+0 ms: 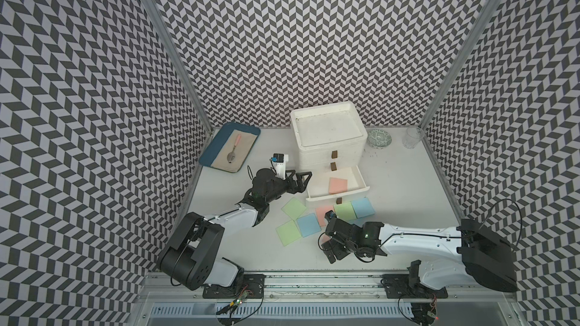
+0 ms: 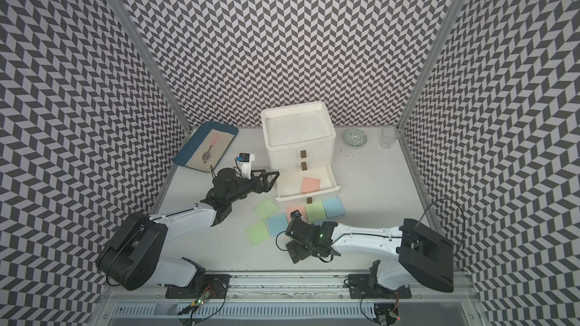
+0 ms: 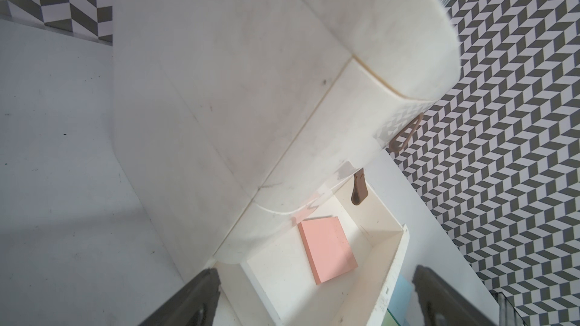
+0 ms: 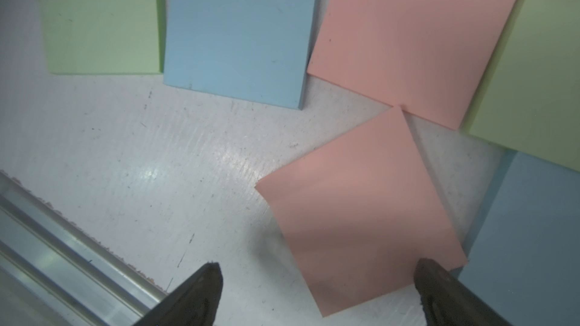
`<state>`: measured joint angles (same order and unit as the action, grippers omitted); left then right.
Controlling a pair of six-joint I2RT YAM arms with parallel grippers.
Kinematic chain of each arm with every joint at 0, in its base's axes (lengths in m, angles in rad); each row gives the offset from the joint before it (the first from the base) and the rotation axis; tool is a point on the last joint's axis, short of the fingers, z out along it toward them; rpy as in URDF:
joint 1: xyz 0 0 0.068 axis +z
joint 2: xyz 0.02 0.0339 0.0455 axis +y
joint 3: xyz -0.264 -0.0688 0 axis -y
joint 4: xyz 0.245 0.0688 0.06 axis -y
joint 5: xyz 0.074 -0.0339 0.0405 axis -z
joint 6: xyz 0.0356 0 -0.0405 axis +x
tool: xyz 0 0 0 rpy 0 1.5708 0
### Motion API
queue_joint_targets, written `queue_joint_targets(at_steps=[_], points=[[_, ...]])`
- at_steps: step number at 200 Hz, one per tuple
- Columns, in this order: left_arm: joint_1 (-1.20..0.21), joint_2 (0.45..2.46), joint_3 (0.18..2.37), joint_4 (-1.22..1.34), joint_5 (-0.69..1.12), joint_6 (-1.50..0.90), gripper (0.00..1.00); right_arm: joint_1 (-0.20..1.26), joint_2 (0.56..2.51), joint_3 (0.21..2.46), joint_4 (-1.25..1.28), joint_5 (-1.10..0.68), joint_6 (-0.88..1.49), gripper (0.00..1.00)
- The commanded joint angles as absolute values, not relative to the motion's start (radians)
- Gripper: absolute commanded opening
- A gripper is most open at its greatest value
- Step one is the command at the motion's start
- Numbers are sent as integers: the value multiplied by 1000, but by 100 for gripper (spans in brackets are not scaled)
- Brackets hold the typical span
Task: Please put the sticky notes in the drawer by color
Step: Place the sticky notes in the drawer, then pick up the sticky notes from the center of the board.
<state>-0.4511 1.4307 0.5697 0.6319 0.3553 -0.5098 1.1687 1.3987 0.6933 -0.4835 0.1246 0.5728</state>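
Observation:
The white drawer unit (image 1: pixel 328 139) has its bottom drawer (image 1: pixel 361 180) pulled out, with one pink sticky note (image 1: pixel 338 185) (image 3: pixel 328 250) lying inside. My left gripper (image 1: pixel 300 181) (image 3: pixel 317 271) hovers open and empty at the drawer's left end. On the table in front lie green (image 1: pixel 294 209), green (image 1: pixel 288 230), blue (image 1: pixel 308 225), pink (image 1: pixel 323 213), green (image 1: pixel 344 210) and blue (image 1: pixel 363 207) notes. My right gripper (image 1: pixel 326 244) (image 4: pixel 317 264) stands open just above another pink note (image 4: pixel 357 214), which lies flat partly between its fingers. My right arm hides part of that pink note in both top views.
A blue tray (image 1: pixel 207 158) holding a cloth and a spoon (image 1: pixel 233 150) sits at the back left. A green patterned bowl (image 1: pixel 379 138) and a glass (image 1: pixel 412 137) stand at the back right. A metal rail (image 4: pixel 62 246) runs along the table's front edge near my right gripper.

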Motion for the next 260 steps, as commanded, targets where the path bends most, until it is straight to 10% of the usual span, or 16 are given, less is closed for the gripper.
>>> queue_joint_targets(at_steps=[1, 260], points=[[-453, 1413, 569, 624, 349, -495, 100, 1172, 1407, 735, -496, 201, 538, 100], [-453, 1436, 577, 621, 356, -490, 99, 1192, 1493, 749, -465, 22, 588, 100]])
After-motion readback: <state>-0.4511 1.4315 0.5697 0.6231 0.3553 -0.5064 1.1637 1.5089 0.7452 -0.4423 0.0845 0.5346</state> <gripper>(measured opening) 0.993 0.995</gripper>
